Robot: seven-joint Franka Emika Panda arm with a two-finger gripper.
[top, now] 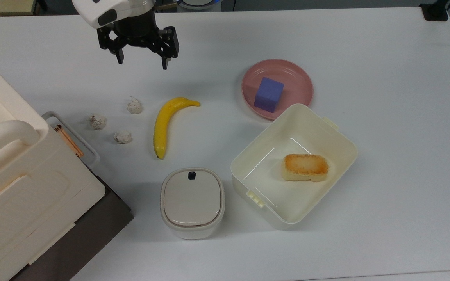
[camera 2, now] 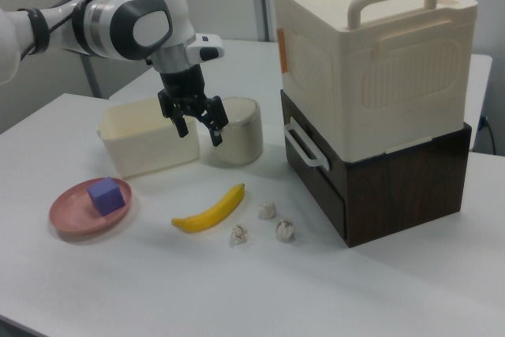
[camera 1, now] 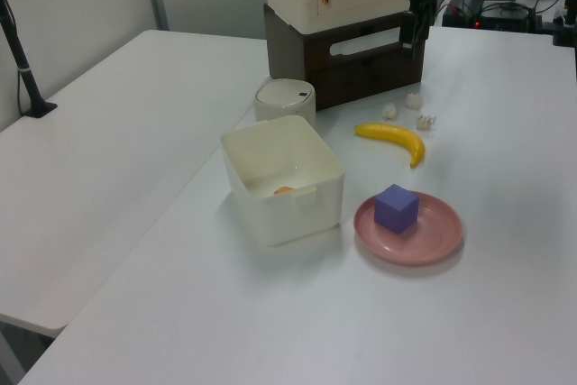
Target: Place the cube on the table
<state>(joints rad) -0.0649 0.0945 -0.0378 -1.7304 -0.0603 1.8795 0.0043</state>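
Observation:
The purple-blue cube (top: 268, 94) (camera 1: 397, 208) (camera 2: 106, 196) rests on a round pink plate (top: 299, 78) (camera 1: 437, 241) (camera 2: 71, 215) that sits on the white table (top: 385, 117) (camera 1: 505, 313) (camera 2: 197, 290). My gripper (top: 142, 64) (camera 2: 199, 135) hangs open in the air with nothing between its fingers. In the top view it is far to the left of the cube, above the banana. In the left view the gripper (camera 1: 417, 38) is at the far end of the table.
A yellow banana (top: 166, 123) lies mid-table with three crumpled paper balls (top: 122, 137) to the top view's left. A cream box (top: 326, 132) holds a toasted bread block (top: 305, 167). A lidded round container (top: 192, 201) and a stacked cream-and-brown cabinet (top: 22, 187) stand nearby.

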